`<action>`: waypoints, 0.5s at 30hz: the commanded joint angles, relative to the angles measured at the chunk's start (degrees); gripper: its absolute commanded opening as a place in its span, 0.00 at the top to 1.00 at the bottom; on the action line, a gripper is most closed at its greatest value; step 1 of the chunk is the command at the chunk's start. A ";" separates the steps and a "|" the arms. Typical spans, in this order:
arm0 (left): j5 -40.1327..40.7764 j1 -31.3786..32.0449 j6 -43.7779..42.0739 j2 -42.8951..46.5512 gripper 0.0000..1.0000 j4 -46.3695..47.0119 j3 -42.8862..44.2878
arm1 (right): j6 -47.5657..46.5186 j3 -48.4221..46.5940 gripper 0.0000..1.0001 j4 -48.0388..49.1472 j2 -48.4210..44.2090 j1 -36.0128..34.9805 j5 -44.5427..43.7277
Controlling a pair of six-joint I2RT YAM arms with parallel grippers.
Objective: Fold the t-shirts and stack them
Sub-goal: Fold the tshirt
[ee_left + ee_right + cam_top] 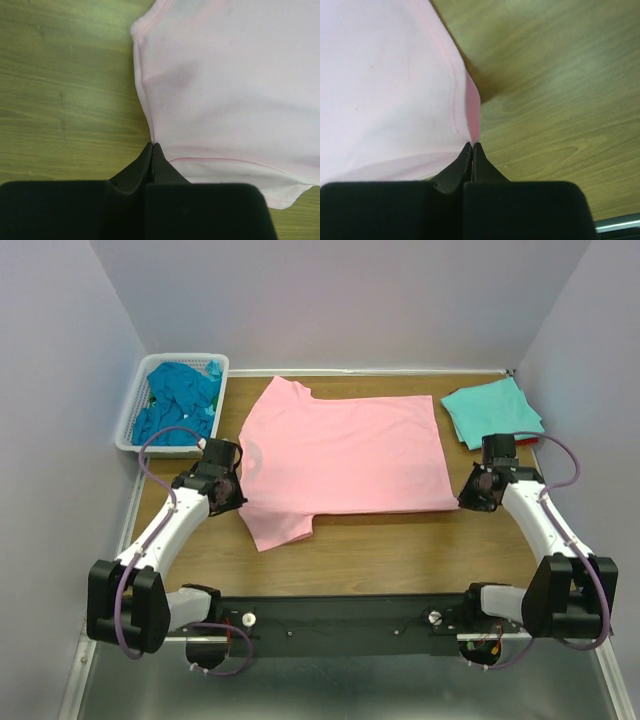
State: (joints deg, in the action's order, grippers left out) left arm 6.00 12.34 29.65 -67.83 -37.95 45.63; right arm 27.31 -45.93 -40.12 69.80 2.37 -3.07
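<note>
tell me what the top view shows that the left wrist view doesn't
Only the top view: the basket of teal shirts, the folded aqua shirt, the right tool at a corner of the pink shirt, and that shirt's whole outline.
Only the left wrist view: a close look at the left tool, its jaws shut on the shirt's edge beside a seam.
Both: the pink shirt, the left tool and the wooden table.

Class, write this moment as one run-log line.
left pincer: shut on pink t-shirt | right pincer: shut on pink t-shirt | aqua t-shirt: folded, far right
</note>
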 commanded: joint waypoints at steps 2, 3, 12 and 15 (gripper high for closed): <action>2.70 -0.82 -2.14 -6.24 1.00 3.05 6.13 | -4.54 -8.81 0.99 -0.23 6.13 0.44 1.40; 2.61 -0.91 -2.31 -6.26 1.00 3.06 7.01 | -4.89 -9.87 0.99 -0.14 7.53 0.44 1.40; 2.88 -1.62 -4.33 -17.06 1.00 5.96 16.42 | -6.66 -21.38 0.99 1.36 20.63 0.44 1.92; 3.14 -1.97 -4.60 -19.70 1.00 6.40 17.92 | -5.87 -24.11 0.99 2.50 23.44 0.44 2.72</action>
State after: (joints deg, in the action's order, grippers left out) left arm 7.07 11.14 26.52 -85.38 -32.93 61.36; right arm 21.93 -66.89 -39.03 90.78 2.37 -1.43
